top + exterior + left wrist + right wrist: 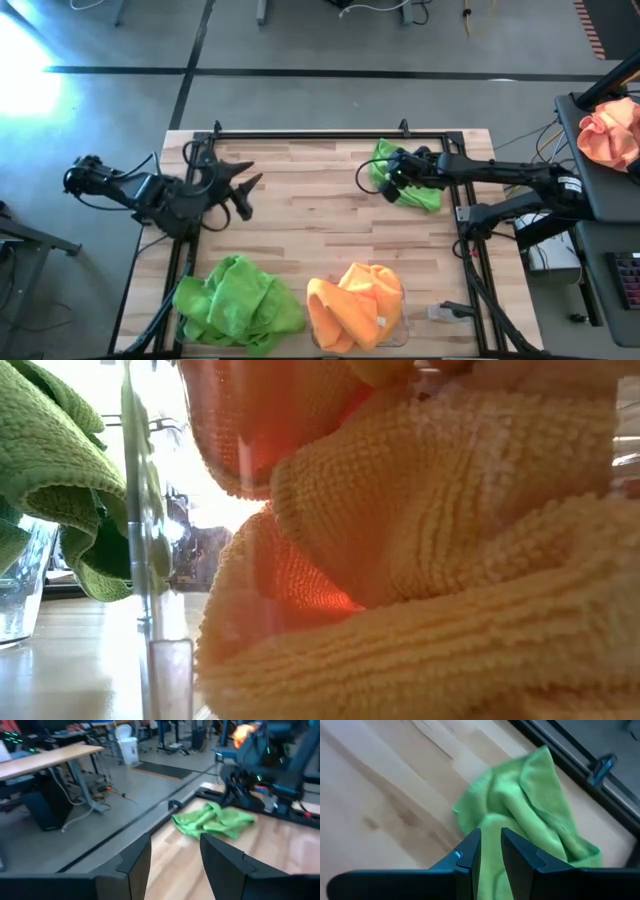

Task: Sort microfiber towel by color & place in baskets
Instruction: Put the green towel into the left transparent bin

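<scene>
The sorting looks nearly finished. At the near edge of the tabletop (300,215) the two clear baskets are already filled: the one holding the green pile (238,302) sits left of the one holding the orange pile (355,305), whose clear wall (398,318) shows beside the cloth. In the low view that wall (150,560) stands just in front of the camera, with orange cloth pressed close behind it and green cloth beyond to the left.

One lime green towel (405,175) is left loose. It lies at the far right corner of the tabletop, well apart from the green pile and diagonally across from it. It is crumpled rather than flat; as far as its shape can be read, its long axis runs from the far rail down toward the right edge, one end bunched near the rail and the other spreading toward the edge.

The right pincer (392,180) is above that towel, and in the right wrist view its jaws (490,851) stand narrow with a fold of green cloth below them, so it appears not to have pinched the towel, which has not yet left the wood. The left pincer (245,190) waits part open and empty over the left side of the tabletop, pointed toward the loose towel.

What seems left is carrying this last towel to the green pile.
</scene>
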### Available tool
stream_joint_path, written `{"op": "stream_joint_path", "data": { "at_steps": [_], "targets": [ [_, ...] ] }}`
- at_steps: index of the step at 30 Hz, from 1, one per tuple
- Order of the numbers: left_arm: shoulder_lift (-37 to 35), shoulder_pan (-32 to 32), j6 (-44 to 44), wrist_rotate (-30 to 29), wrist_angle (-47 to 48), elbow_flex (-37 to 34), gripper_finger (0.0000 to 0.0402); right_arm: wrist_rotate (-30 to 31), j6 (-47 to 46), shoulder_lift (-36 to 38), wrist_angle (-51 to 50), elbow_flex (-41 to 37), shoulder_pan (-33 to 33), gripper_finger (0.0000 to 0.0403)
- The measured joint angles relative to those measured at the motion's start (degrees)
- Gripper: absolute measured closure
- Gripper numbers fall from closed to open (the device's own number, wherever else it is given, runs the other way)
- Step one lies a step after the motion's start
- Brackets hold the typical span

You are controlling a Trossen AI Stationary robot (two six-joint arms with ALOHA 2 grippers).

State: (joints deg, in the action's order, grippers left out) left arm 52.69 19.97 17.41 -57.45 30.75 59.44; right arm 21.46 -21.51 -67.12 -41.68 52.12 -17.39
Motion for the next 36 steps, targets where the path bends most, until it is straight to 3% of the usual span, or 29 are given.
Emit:
{"op": "stream_joint_path", "data": {
  "at_steps": [12, 19, 28, 36],
  "targets": [
    [6.42, -10.73, -10.04, 7.69, -16.36, 0.00, 0.0247, -1.22, -1.03, -0.03, -0.09, -8.95, -6.70, 0.0335],
    [9.21, -15.15, -10.29, 12.55, -18.93, 0.00, 0.0247, -3.95, -6.31, -0.03, 0.26, -12.51, -7.42, 0.0335],
    [9.09, -16.51, -11.99, 12.61, -19.26, 0.85, 0.0247, -5.71, -18.23, -0.03, 0.37, -15.20, -7.41, 0.0335],
    [9.05, -16.49, -15.08, 12.91, -19.17, 2.44, 0.0247, -10.10, -19.09, -0.03, 0.26, -16.20, -7.41, 0.0335]
  ]
}}
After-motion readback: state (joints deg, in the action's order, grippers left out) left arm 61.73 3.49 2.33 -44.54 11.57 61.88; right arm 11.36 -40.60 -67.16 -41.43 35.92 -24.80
